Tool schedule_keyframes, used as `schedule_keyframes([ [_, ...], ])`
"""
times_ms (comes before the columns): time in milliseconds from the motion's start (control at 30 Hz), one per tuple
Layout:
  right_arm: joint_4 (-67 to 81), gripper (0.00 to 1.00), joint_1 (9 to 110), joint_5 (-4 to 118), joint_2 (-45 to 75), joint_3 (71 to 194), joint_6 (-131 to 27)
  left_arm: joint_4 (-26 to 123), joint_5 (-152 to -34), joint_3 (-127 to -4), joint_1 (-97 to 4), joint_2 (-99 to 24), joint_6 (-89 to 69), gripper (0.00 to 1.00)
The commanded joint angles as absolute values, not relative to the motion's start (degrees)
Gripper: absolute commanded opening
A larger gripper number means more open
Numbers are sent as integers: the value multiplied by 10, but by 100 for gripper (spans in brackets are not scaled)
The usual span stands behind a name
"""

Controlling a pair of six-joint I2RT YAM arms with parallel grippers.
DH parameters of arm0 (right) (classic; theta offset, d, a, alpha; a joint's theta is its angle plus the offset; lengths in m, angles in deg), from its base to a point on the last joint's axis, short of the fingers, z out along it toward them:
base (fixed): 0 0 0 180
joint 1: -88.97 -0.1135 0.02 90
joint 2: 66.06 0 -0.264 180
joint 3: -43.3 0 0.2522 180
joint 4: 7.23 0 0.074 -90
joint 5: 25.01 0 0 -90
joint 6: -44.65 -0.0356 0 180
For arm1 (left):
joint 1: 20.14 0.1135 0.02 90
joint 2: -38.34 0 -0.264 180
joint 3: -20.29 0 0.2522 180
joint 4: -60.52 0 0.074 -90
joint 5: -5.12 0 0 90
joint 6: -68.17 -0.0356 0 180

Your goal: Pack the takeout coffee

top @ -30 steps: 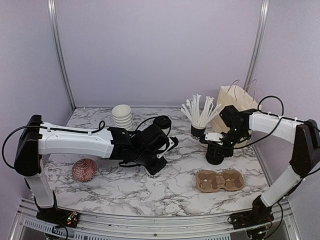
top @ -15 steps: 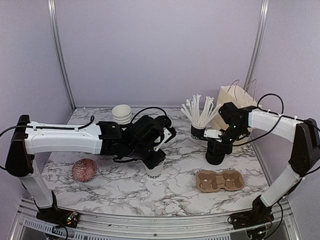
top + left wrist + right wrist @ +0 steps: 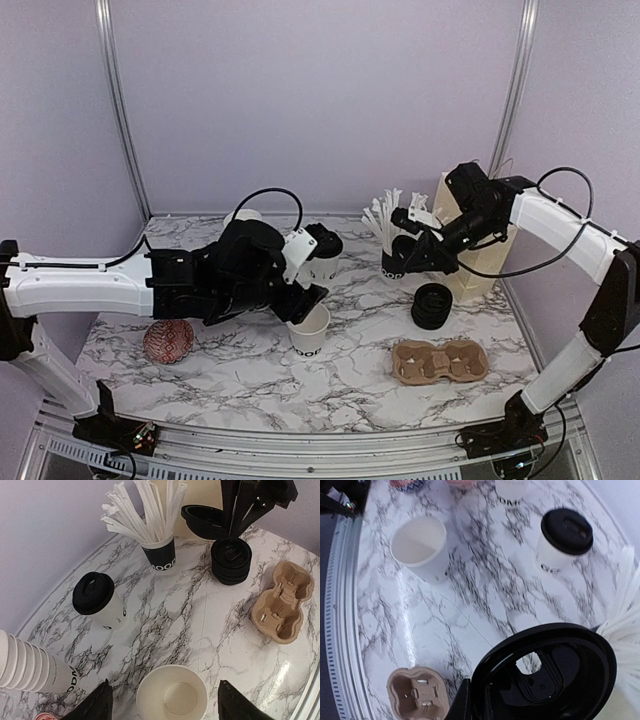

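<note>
Your left gripper hangs with its jaws apart on either side of the open cup, which stands upright on the bench at 6 o'clock in the wrist view. Neither finger appears to touch it. The cup looks empty and light, so I judge it may tip. Either steady its wall low down or lift well clear before the cap arrives. The lidded coffee stands at about 1 o'clock from the open cup, close by but apart. Your right gripper is clamped on the rim of a black lid, and the open cup lies well apart at about 8 o'clock from it. Carry the lid over level, centre it on the mouth, then press evenly. The cardboard carrier waits at 6 o'clock, with both wells vacant.
</note>
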State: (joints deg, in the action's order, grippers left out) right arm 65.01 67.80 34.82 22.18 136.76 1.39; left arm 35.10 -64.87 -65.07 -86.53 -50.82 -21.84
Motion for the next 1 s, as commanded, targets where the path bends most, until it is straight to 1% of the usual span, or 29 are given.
schedule_keyframes([
  [0, 669, 5, 667, 105, 201, 1439, 15, 637, -639, -532, -865, -427, -302, 82],
  [100, 663, 6, 657, 10, 209, 1479, 17, 737, -677, -515, -863, -424, -336, 85],
  [133, 660, 6, 654, -17, 214, 1497, 14, 754, -687, -519, -863, -430, -346, 88],
  [167, 657, 6, 651, -45, 217, 1511, 8, 781, -692, -524, -863, -437, -351, 97],
  [233, 649, 6, 647, -96, 224, 1534, -5, 830, -709, -525, -863, -449, -361, 99],
  [333, 624, 6, 639, -149, 232, 1550, -40, 895, -733, -528, -863, -468, -377, 98],
  [467, 612, 7, 626, -179, 235, 1552, -59, 950, -742, -546, -863, -494, -387, 96],
  [733, 572, 8, 621, -198, 220, 1522, -101, 981, -770, -588, -862, -538, -383, 94],
  [967, 558, 9, 620, -201, 216, 1513, -115, 990, -794, -602, -858, -555, -375, 89],
])
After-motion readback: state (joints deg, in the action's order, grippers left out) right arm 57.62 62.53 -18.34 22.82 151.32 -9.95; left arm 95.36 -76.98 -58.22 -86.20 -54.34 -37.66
